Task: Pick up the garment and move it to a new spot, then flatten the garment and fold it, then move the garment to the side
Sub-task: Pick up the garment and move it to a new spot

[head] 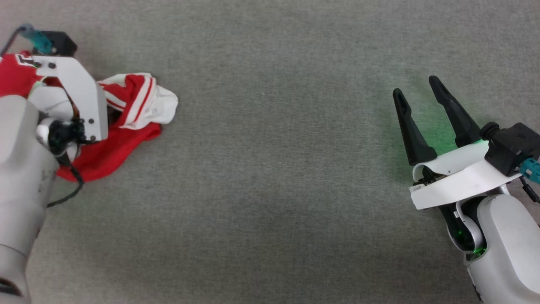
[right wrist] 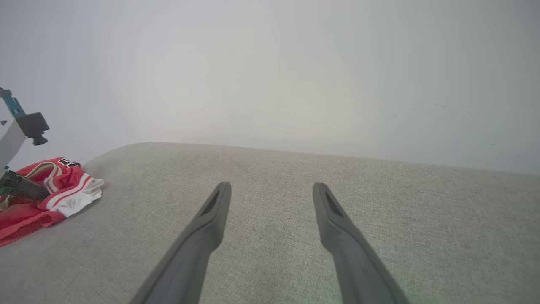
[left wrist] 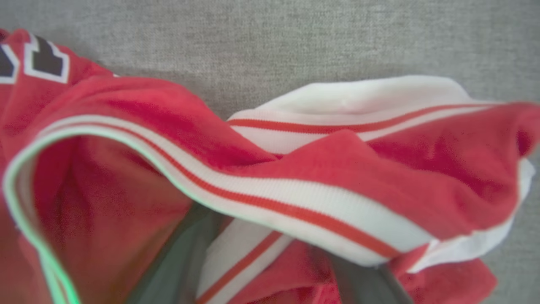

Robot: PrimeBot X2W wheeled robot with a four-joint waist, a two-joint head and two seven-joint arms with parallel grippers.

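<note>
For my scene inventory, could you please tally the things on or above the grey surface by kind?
Garments: 1, the crumpled red and white garment
Grippers: 2, the left gripper and the right gripper, both open
Total: 3

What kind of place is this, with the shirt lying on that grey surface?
Probably a robot test bench or lab rather than a home. A wide surface covered in plain grey cloth runs up to a bare pale wall, and a crumpled red-and-white shirt lies at its left side.
</note>
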